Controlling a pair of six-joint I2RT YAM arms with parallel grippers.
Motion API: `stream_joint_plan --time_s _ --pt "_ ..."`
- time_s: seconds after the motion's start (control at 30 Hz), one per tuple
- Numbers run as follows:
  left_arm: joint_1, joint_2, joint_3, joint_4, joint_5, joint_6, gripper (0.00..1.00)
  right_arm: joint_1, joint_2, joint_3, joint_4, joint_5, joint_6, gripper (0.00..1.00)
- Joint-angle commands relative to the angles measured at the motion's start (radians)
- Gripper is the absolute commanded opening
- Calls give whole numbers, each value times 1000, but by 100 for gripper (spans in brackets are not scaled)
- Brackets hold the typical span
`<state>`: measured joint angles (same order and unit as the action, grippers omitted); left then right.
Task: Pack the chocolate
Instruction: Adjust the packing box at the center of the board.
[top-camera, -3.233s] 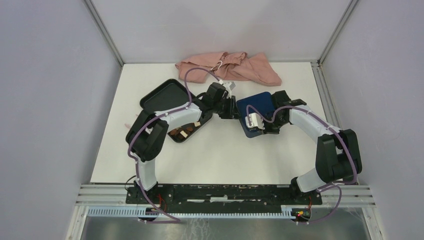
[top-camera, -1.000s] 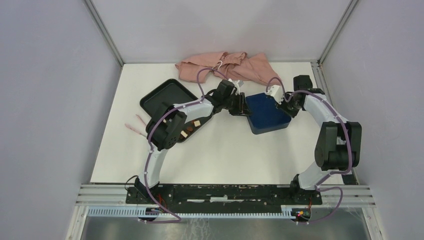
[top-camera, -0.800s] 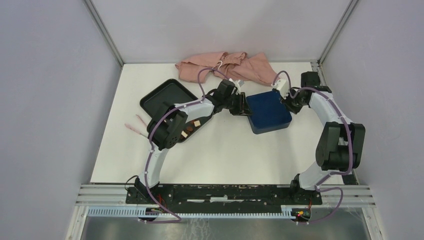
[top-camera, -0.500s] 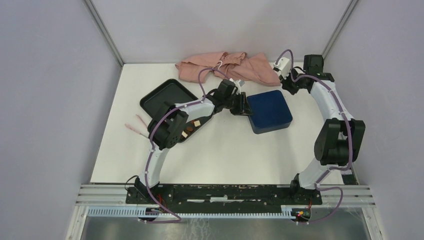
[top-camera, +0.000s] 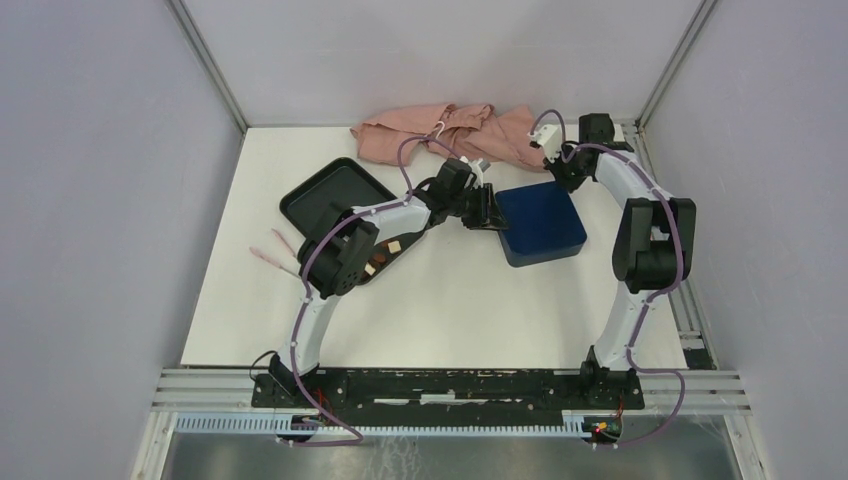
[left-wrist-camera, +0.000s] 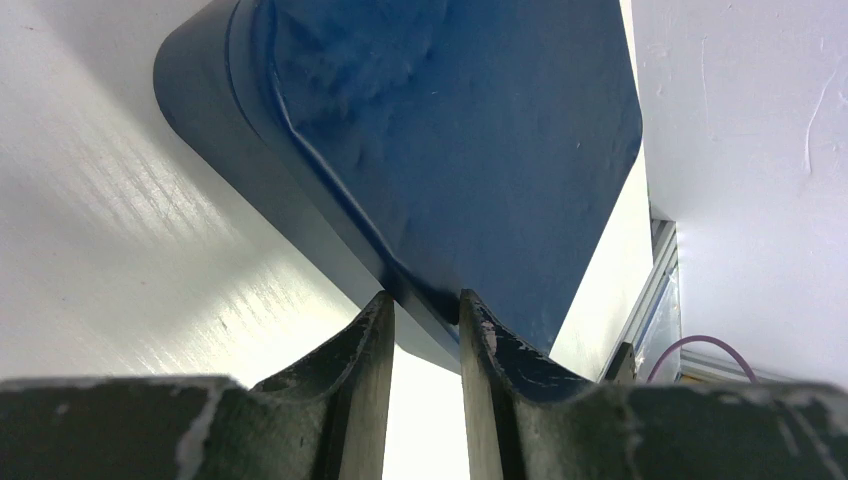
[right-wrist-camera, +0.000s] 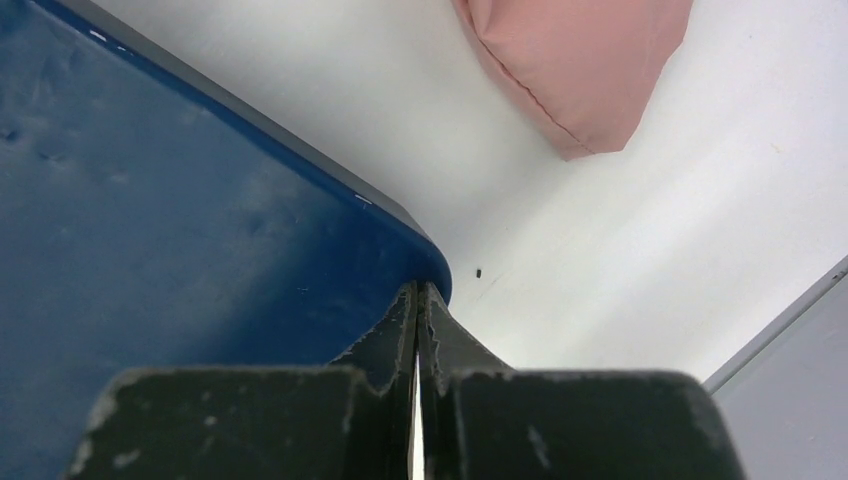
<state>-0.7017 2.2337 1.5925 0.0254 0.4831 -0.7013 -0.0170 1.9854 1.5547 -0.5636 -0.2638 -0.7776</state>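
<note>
On a white tabletop (top-camera: 440, 300) between grey walls (top-camera: 100, 200), the outstretched left gripper (left-wrist-camera: 423, 300) pinches a dark blue square box (top-camera: 540, 222), the right gripper (right-wrist-camera: 417, 290) closed empty at its corner; chocolate (top-camera: 372, 266) sits in a black rimmed tray (top-camera: 335, 190).

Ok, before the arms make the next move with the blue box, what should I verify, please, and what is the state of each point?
1. Left gripper holds the blue box: ok, it appears to pinch the rim at the corner toward the black tray.
2. Right gripper shut and empty: ok, its tip is at the box's far right corner.
3. Right gripper touches the box: cannot tell.
4. Box closed: ok, only its blue top shows.
5. All chocolate packed: not ok, several pieces lie on the black tray.
6. Pink cloth clear of the box: ok, bare table lies between them.
</note>
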Motion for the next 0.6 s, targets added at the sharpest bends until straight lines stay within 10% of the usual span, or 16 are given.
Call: stream_joint_plan --time_s 0.0,0.23,0.57 --pt "0 31 17 10 9 -12 37 -28 -6 -10 -70 -17 25 3" --pt "4 -122 -38 98 -53 22 52 -98 -201 -66 57 -184 106 30" --pt "145 -215 -106 139 -96 33 46 -157 -55 -49 -10 -138 87 10"
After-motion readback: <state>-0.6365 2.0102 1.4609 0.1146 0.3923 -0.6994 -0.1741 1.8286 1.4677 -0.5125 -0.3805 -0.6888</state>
